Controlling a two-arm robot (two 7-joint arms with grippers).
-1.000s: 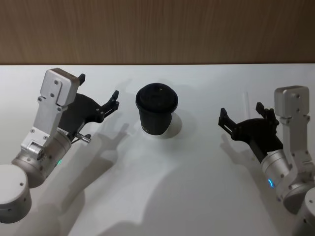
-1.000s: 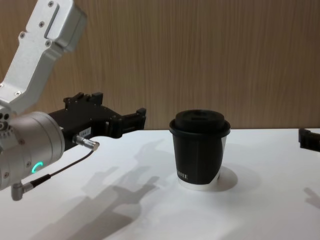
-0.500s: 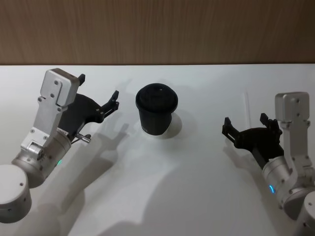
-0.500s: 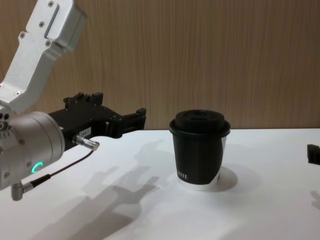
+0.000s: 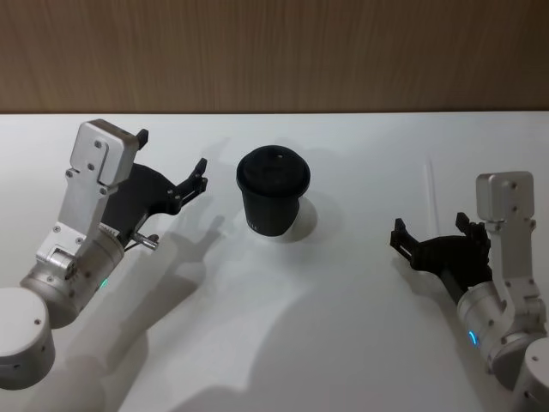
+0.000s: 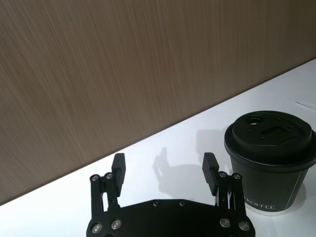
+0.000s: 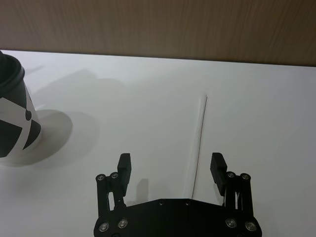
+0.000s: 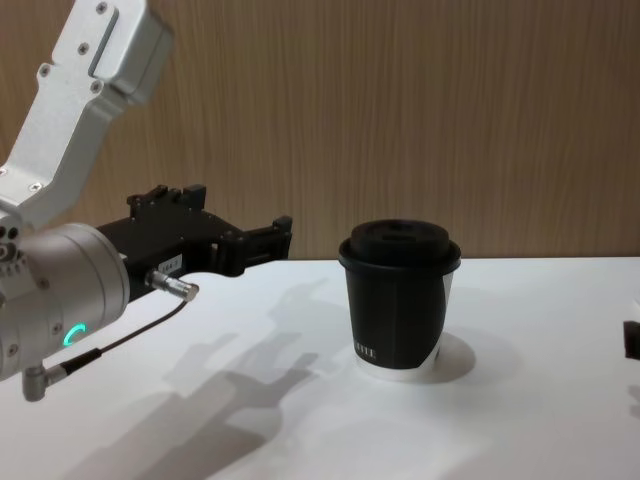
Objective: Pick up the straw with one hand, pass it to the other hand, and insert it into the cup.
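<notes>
Straw [image 5: 431, 193] lies flat near the counter's [image 5: 343, 326] right edge, before the open right tool [image 5: 429, 225]; left tool [image 5: 172, 150], open, hovers beside the cup [image 5: 273, 193].

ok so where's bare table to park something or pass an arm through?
Widest bare patch: the near table in front of the cup, between both arms. Also free: the strip between cup and straw. Crowded: the straw's near end, framed by the right gripper with open jaws; the left gripper sits left of the cup.
</notes>
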